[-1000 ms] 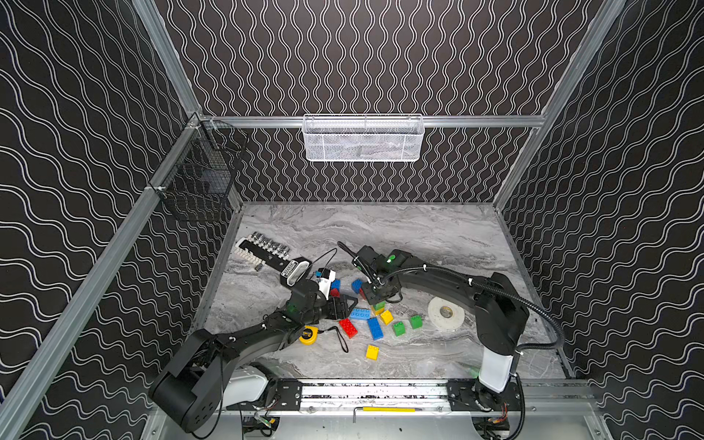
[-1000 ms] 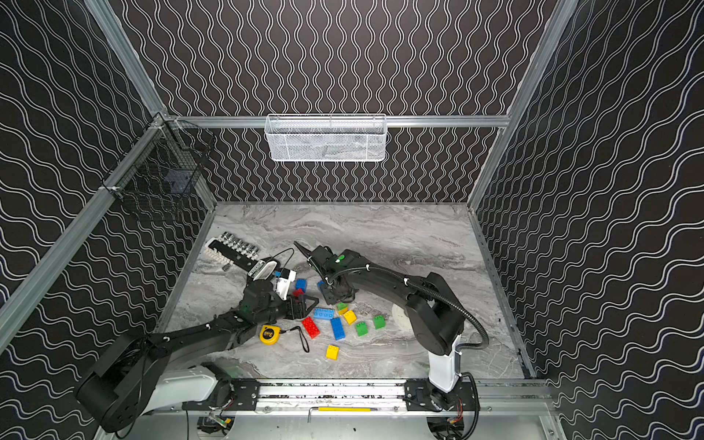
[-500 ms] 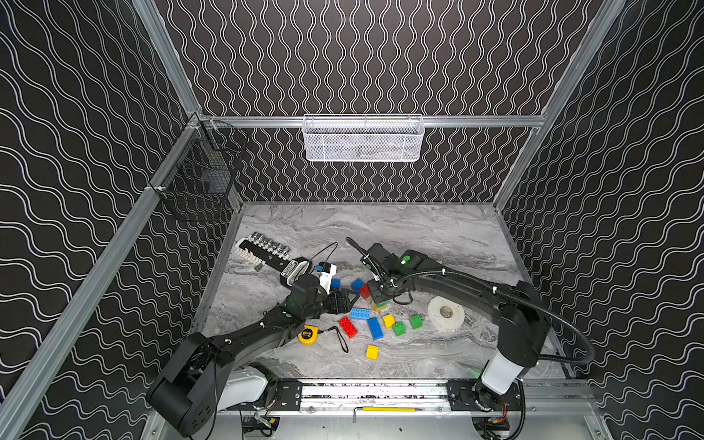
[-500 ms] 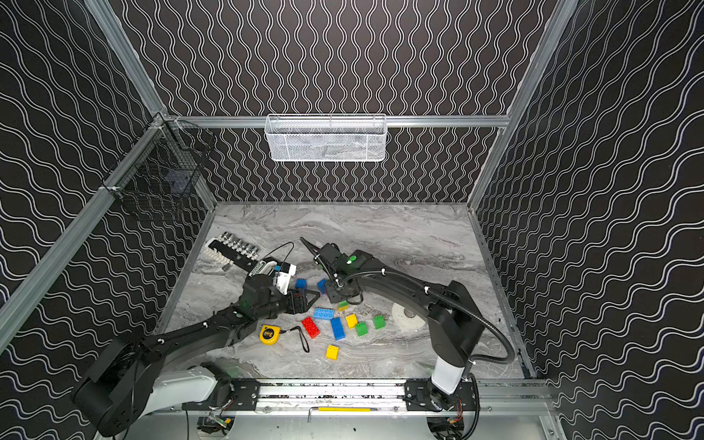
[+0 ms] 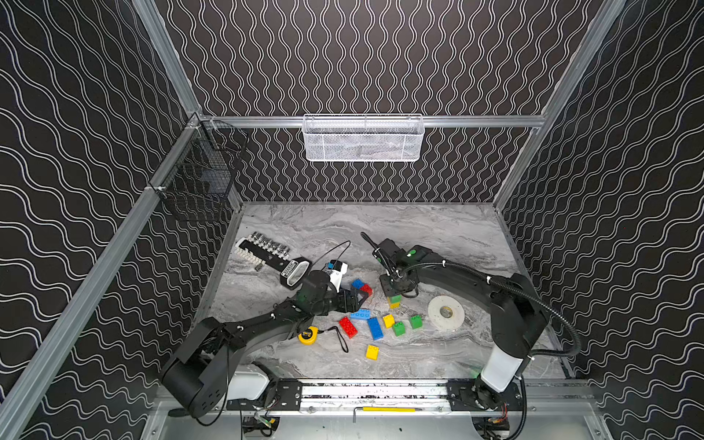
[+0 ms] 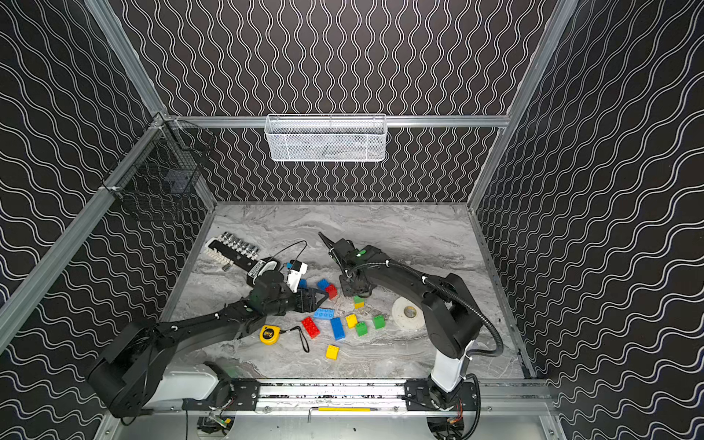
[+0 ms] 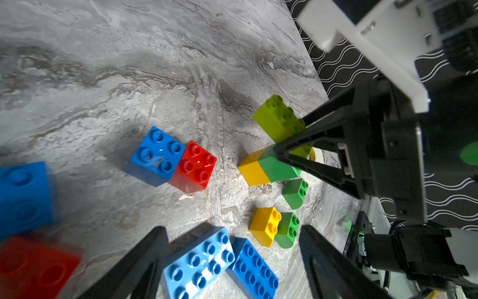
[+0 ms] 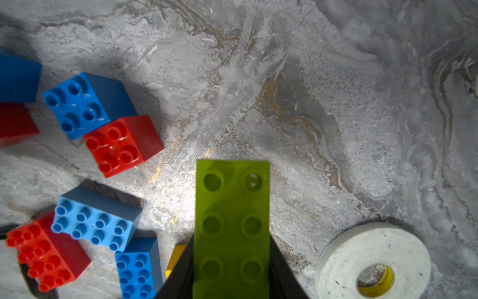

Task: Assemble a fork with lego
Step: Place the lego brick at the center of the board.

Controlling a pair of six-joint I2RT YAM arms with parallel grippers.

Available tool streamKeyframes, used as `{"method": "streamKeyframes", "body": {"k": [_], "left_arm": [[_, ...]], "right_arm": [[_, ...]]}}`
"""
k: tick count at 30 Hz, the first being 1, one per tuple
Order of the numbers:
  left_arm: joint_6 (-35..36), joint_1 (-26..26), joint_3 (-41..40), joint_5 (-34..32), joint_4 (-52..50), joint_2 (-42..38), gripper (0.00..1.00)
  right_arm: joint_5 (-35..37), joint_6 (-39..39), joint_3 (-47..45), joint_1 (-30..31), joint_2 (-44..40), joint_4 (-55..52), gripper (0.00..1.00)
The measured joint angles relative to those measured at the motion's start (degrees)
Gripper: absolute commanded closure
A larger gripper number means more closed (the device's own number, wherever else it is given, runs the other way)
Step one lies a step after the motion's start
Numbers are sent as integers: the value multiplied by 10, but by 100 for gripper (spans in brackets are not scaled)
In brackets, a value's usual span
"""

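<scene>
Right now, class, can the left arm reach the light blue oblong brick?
Probably yes: the left gripper stands open, the light blue oblong brick lies uncovered, studs up, between its jaws in the wrist view.

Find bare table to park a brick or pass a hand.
Free: the back of the table, from the socket rail to the right wall; also the front strip between the lone yellow brick and the white tape roll. Crowded: the centre, loose bricks and the tape measure.

Grey marbled tabletop carries red, blue, green and yellow lego bricks; walls are black with white wavy lines.
</scene>
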Motion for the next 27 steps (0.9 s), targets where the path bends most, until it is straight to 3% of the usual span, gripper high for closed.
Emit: {"method": "streamKeyframes", "body": {"k": [2,7,11,21,27], "left_arm": [[2,-2,2,0,1,5,16],[6,-4,5,0,1,8,16],[8,-4,9,-1,-2,8,16],[9,-4,17,-3,-6,5,16],[10,-4,18,-7,-6,6,16]], "right_arm": [[1,0,3,0,5,3,100],[4,0,3,-1,9,17,58],[-17,0,-2,0,3,12,44],[-30,0,11,-3,-31,8,35],[-26,0,18,-15,-35,4,37]]}}
